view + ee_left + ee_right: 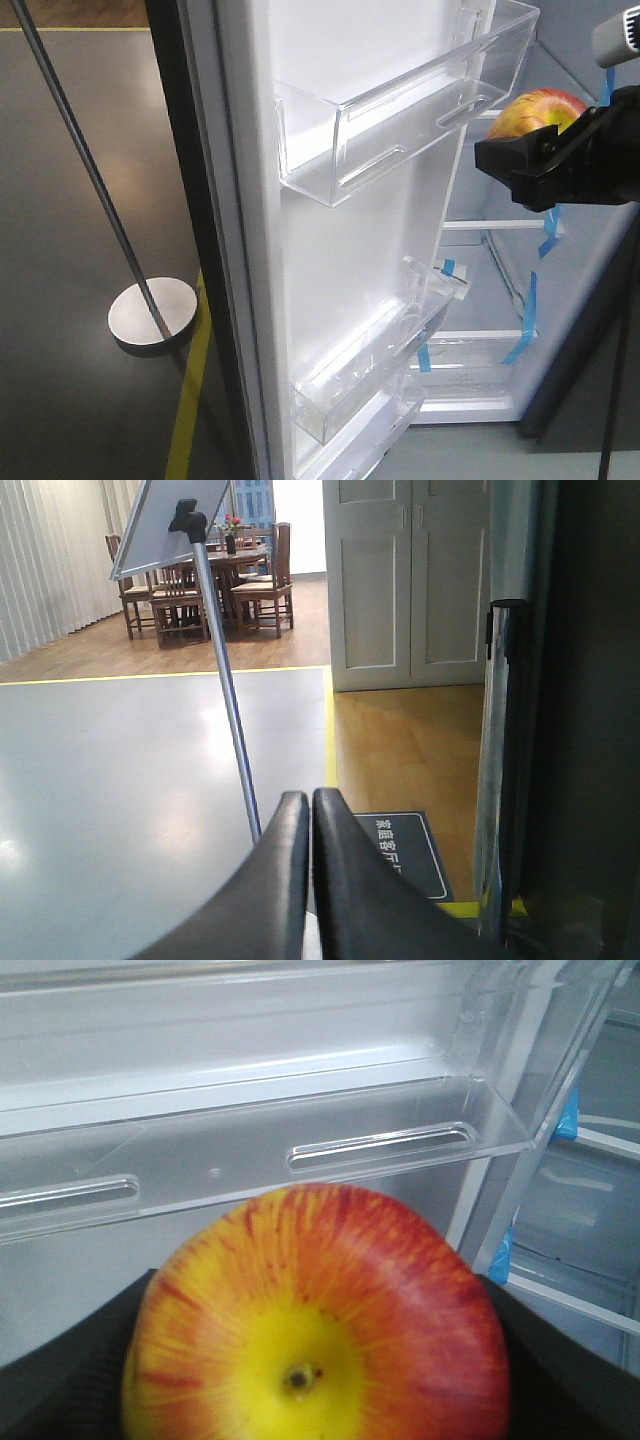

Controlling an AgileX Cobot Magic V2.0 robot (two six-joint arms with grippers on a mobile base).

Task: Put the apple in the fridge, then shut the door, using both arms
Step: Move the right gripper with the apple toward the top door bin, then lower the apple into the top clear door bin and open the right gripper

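The apple [538,111], red streaked with yellow, sits between the black fingers of my right gripper [545,140], which is shut on it. It hangs just right of the open door [340,260], level with the door's upper clear bin [400,110]. In the right wrist view the apple [320,1320] fills the lower frame, stem dimple toward the camera, in front of that bin [330,1150]. Behind it shows the fridge's [500,300] white inside, with glass shelves and blue tape. My left gripper [310,805] is shut on nothing, low beside the door's dark outer edge [580,720].
A shiny stanchion pole [90,180] with a round metal base [152,315] stands left of the door. Yellow floor tape [190,400] runs beside the fridge. A lower door bin [380,360] juts out. A dark floor mat [410,850] lies beyond the left gripper.
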